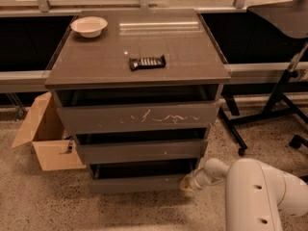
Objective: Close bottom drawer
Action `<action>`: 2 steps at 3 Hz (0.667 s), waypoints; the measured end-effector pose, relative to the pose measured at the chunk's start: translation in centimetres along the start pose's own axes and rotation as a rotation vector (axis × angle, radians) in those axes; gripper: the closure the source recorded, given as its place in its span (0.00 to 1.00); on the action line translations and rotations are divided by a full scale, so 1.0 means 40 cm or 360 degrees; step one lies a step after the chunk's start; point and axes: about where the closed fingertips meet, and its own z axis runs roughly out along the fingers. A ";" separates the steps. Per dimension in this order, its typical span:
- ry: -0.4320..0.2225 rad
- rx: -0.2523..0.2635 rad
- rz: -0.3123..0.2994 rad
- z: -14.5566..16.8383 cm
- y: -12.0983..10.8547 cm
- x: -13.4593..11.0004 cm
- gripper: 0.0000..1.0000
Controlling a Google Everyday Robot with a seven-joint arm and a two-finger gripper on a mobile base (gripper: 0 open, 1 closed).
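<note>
Hanging the gripper [186, 183] low at the near right, right at the right end of the bottom drawer [139, 183]. Sitting lowest in the cabinet [139, 76], standing partly pulled out toward the near side. The grip is nearly closed; cannot tell whether it is holding anything.

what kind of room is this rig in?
Probably an office or lab workspace: drawer cabinet on speckled floor, cardboard box, wheeled stand base. Gripper sits at the right end of the bottom drawer.
</note>
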 end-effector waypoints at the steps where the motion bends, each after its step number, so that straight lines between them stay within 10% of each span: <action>1: 0.0013 0.0070 0.0003 -0.003 -0.045 0.007 1.00; 2: 0.0013 0.0072 0.0003 -0.003 -0.046 0.007 0.82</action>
